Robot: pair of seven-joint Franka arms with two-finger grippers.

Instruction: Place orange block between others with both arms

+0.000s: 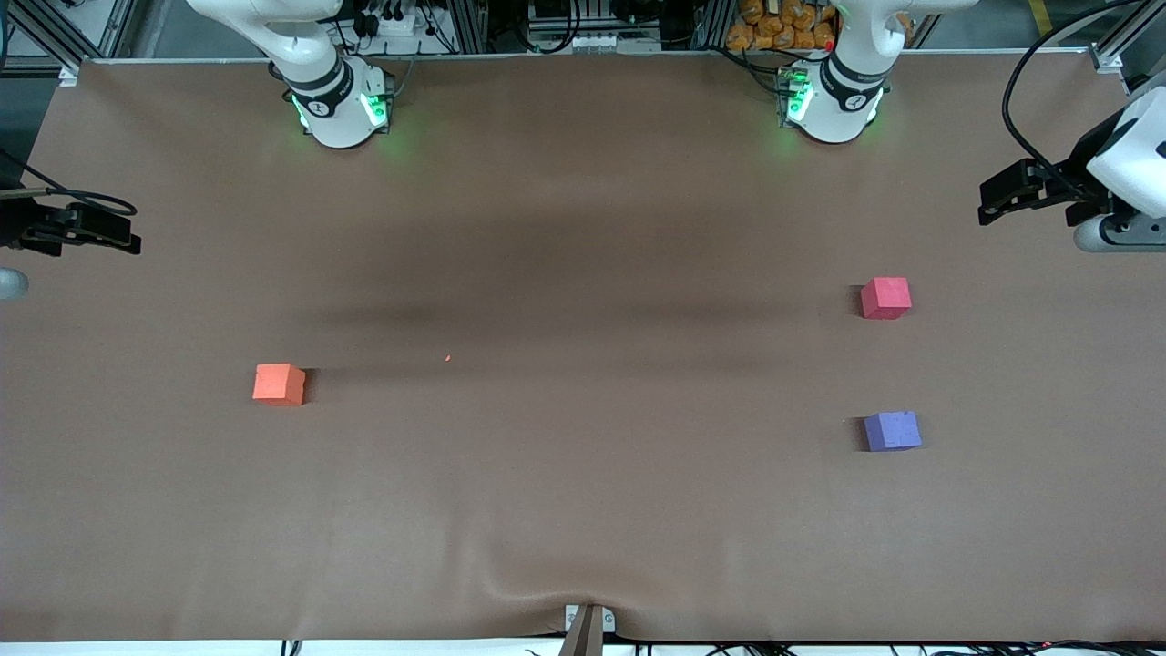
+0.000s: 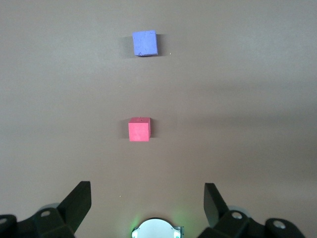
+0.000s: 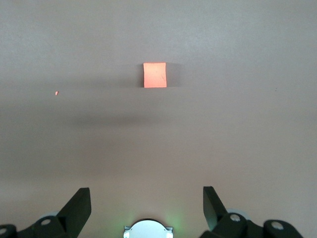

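The orange block (image 1: 279,384) (image 3: 155,75) lies alone on the brown table toward the right arm's end. The red-pink cube (image 1: 885,298) (image 2: 139,129) and the purple-blue cube (image 1: 893,431) (image 2: 145,43) lie toward the left arm's end with a gap between them; the purple-blue one is nearer the front camera. My right gripper (image 1: 123,239) (image 3: 146,201) hangs open and empty over the table's edge at the right arm's end. At the other end my left gripper (image 1: 993,202) (image 2: 147,198) hangs over the edge, open too, holding nothing.
A tiny orange crumb (image 1: 447,357) lies mid-table. Both arm bases (image 1: 342,105) (image 1: 833,100) glow green at the back edge. A clamp (image 1: 588,624) sits at the front edge, where the brown cloth (image 1: 583,510) wrinkles.
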